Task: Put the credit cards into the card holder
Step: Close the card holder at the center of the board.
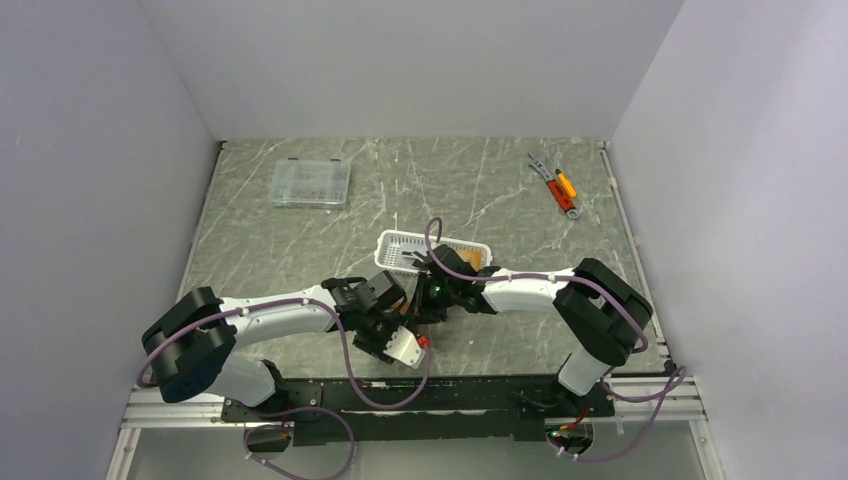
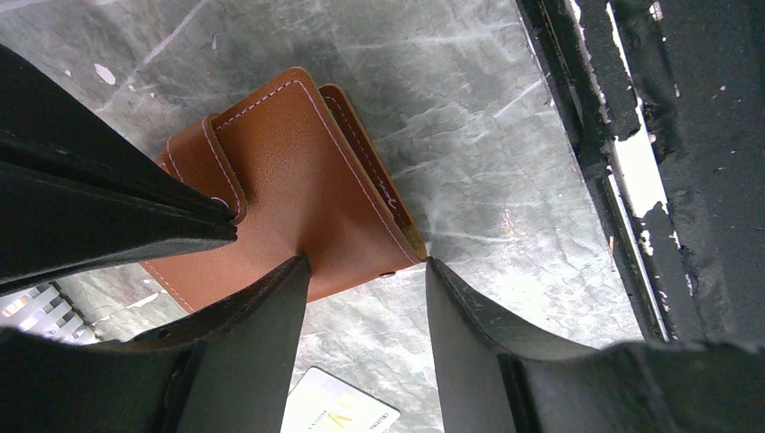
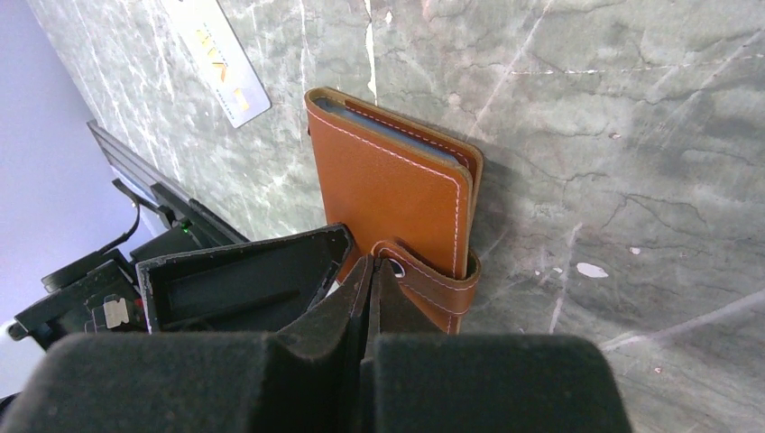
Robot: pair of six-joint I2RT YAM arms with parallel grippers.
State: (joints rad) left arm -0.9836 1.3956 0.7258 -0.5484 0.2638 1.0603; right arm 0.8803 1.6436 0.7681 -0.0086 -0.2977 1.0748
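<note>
**Desk:** Where was it, and what had it?

**Photographer:** The small brown leather folding wallet (image 3: 388, 189) lay shut on the grey marbled table (image 1: 260, 250), near its 6 o'clock edge, between the arms. The right gripper (image 3: 372, 263) was closed tight, tips on the snap-button tab (image 3: 437, 281); whether it pinched leather could not be told. The left gripper (image 2: 365, 266) stood open, one finger against the wallet's edge.

**Desk:** How would it handle?

**Photographer:** Light, supple, apt to slide on smooth stone; the tab looked the place to lift. In the right wrist view a thin pale card with gold lettering (image 3: 216, 59) lay flat at 11 o'clock from the wallet: stiff, slick, hard to pick up.

**Desk:** Containers?

**Photographer:** A grey-blue edge showed between the wallet's leaves: lining or cards, unclear. The white slotted plastic basket (image 1: 432, 252), at 12 o'clock from the grippers, held what looked like an orange-gold card (image 1: 470, 258), the rest hidden. The clear plastic compartment box (image 1: 311, 182) sat at 11 o'clock; contents indistinct.
</note>
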